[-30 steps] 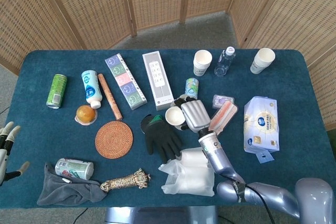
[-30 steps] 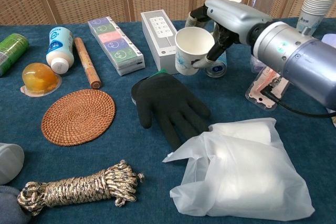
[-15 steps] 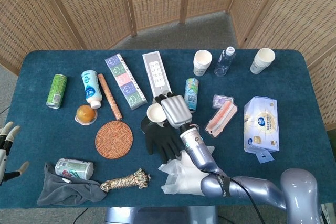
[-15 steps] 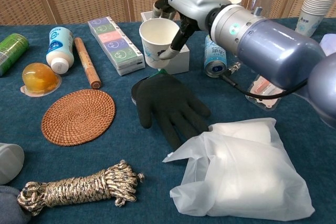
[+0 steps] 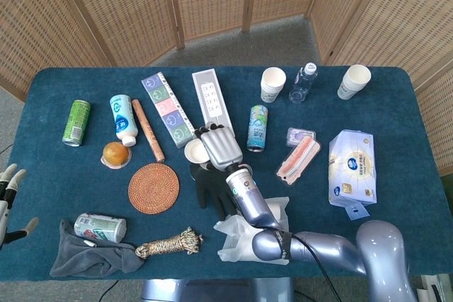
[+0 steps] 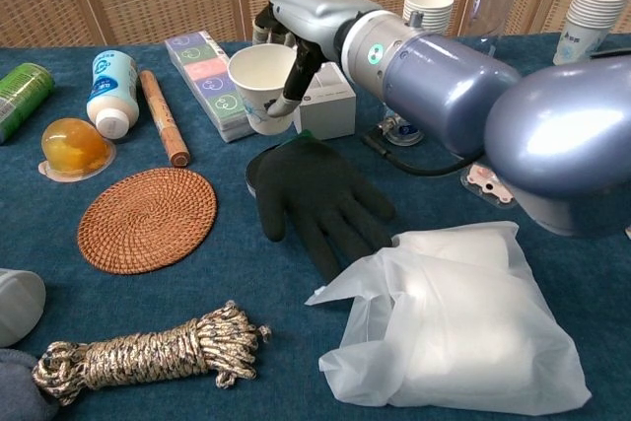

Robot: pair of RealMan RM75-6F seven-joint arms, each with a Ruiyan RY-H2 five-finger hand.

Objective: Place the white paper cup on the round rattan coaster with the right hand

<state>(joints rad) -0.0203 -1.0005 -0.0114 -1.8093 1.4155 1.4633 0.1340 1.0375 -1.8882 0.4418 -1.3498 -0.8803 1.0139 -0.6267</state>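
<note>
My right hand (image 5: 217, 148) (image 6: 296, 19) grips a white paper cup (image 5: 193, 151) (image 6: 259, 85) upright, held in the air above the black glove's wrist end. The round rattan coaster (image 5: 153, 187) (image 6: 147, 218) lies flat on the blue table, to the left of the cup and nearer the front, with nothing on it. The cup's mouth faces up and it looks empty. My left hand (image 5: 10, 196) shows at the far left edge of the head view, fingers apart and holding nothing.
A black glove (image 6: 314, 191), a white plastic bag (image 6: 461, 317) and a rope bundle (image 6: 153, 354) lie near the front. Behind the coaster are an orange jelly cup (image 6: 71, 147), a brown stick (image 6: 164, 117), a white bottle (image 6: 110, 93) and flat boxes (image 6: 217, 82). More paper cups (image 5: 272, 83) stand at the back.
My right hand has carried the cup leftward across the table, from beside the blue can to over the glove's wrist end, closer to the coaster. The left hand has stayed put.
</note>
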